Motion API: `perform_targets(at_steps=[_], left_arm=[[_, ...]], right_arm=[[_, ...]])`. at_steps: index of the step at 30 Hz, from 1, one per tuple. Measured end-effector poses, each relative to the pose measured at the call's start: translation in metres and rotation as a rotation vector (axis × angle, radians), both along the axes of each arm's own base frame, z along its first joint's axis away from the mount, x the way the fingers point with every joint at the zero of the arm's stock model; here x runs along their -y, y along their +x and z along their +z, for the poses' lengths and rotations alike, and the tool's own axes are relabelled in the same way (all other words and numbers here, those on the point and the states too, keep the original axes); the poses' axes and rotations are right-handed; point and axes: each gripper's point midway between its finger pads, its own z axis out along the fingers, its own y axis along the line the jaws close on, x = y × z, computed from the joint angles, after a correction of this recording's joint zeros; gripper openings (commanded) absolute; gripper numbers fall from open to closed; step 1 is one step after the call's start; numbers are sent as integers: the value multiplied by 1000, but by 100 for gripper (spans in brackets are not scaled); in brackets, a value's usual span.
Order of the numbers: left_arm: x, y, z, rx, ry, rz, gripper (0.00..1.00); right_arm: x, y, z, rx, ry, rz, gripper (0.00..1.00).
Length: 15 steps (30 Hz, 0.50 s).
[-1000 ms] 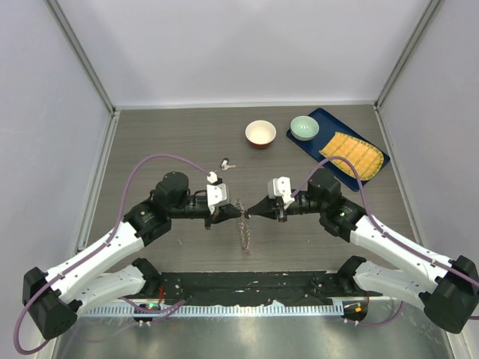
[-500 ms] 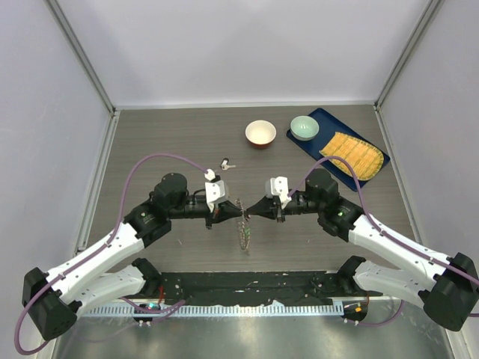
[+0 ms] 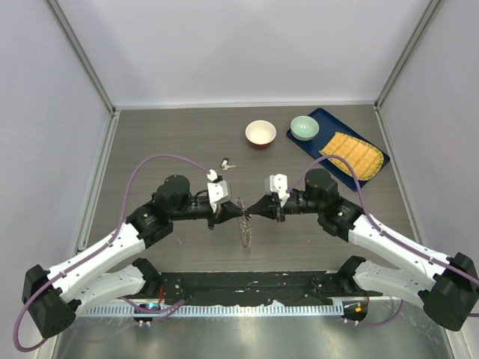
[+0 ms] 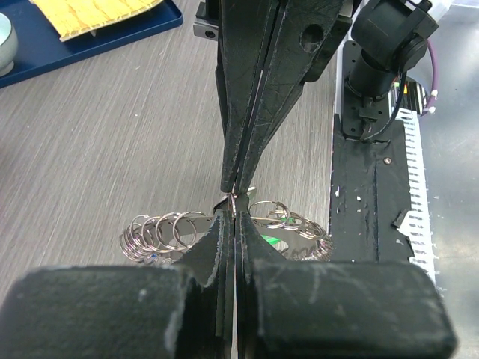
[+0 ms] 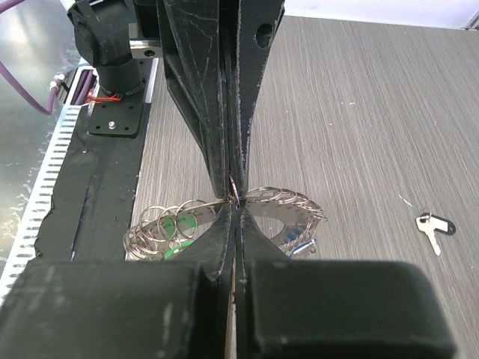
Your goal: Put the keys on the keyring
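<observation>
Top external view puts the keyring [image 3: 245, 225] just below the middle of the frame. I see it edge-on there, a thin upright band of metal loops between the two arms. In the left wrist view it spreads out as an arc of silver rings with a green cap [image 4: 274, 243] showing low among them. The right wrist view also shows a blue cap [image 5: 300, 247] on its right side.

My left gripper [image 3: 233, 214] reaches in from the left with its fingers pressed together on the keyring's wire. My right gripper [image 3: 254, 212] comes in from the right, likewise closed, pinching the same spot. Their tips meet almost nose to nose. I cannot tell from any view exactly which loop each one has.

One loose key [image 3: 226, 163] with a black head lies flat on the table [image 3: 150, 149], above and slightly left of the grippers and apart from the keyring.

Further up and right sits an orange-rimmed bowl [image 3: 260, 134]. Beside it a pale green bowl [image 3: 304, 127] stands on the upper corner of a blue tray [image 3: 326, 120]. A yellow ridged mat [image 3: 353, 154] covers the rest of that tray.
</observation>
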Motion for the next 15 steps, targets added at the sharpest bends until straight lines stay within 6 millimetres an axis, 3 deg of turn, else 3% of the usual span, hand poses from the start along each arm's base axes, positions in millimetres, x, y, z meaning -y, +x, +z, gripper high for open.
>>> perform_targets(at_steps=[7,11,15], left_arm=[[0,0,-3,-8,-11,11,0],[0,-1,-6,-7,-41,20,0],[3,-4,-11,-11,-63,13,0]], right_arm=[[0,0,-3,-19,-9,-8,15],[0,0,-4,-27,-12,-7,29],[-5,-6,7,-10,13,19,33]])
